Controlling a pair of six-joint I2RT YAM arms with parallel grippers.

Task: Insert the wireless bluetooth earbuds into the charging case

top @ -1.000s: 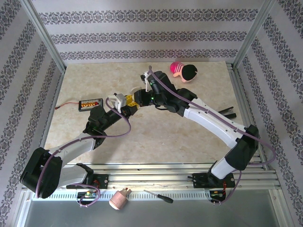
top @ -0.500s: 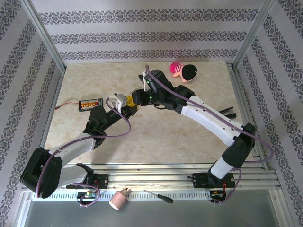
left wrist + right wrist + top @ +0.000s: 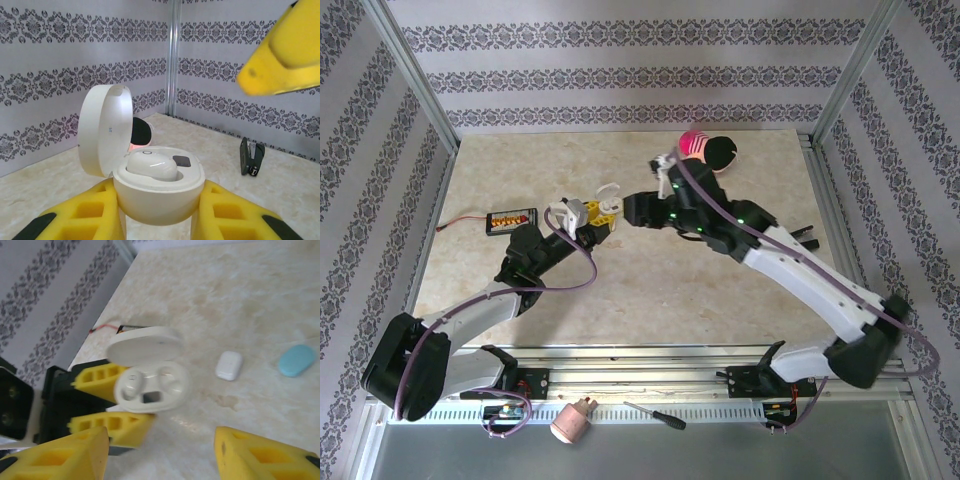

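Left gripper (image 3: 157, 212): jaws clenched on the open charging case (image 3: 159, 195), lid raised.
Earbuds (image 3: 167, 381): one white one seated inside the case.
Right gripper (image 3: 161, 445): jaws released, empty, just backed away rightward.

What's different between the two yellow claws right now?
The left gripper is shut on the open white charging case; the right gripper is open and holds nothing. The left gripper's fingers press the case's sides; the right gripper's fingers stand wide apart. Both have yellow fingers.
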